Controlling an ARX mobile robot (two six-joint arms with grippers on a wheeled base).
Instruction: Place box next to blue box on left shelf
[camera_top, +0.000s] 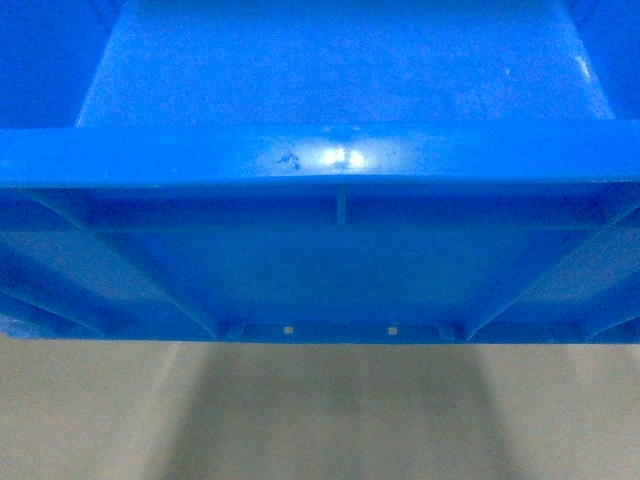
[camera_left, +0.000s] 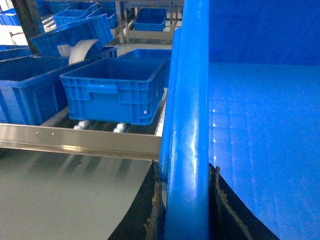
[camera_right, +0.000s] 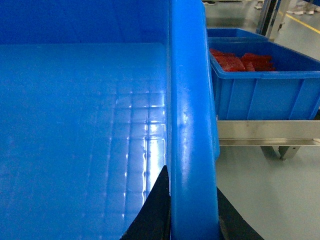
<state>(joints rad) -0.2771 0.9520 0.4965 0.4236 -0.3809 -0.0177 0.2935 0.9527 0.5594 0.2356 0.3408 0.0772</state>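
Observation:
The box (camera_top: 320, 260), a large bright-blue open-top crate, fills the head view, with its thick near rim across the middle, ribbed wall below and two small pale squares near the base. My left gripper (camera_left: 186, 175) is shut on the box's left rim (camera_left: 189, 115), a black finger on each side. My right gripper (camera_right: 191, 200) is shut on the right rim (camera_right: 187, 125) the same way. The box hangs above the floor. The blue box (camera_left: 112, 90) sits on rollers on the left shelf (camera_left: 75, 137), left of my held box.
More blue crates (camera_left: 25, 95) stand on the shelf left of and behind the blue box. To the right, a blue crate with red pieces (camera_right: 260, 85) rests on a metal frame (camera_right: 270, 132). Grey floor (camera_top: 320, 420) lies below.

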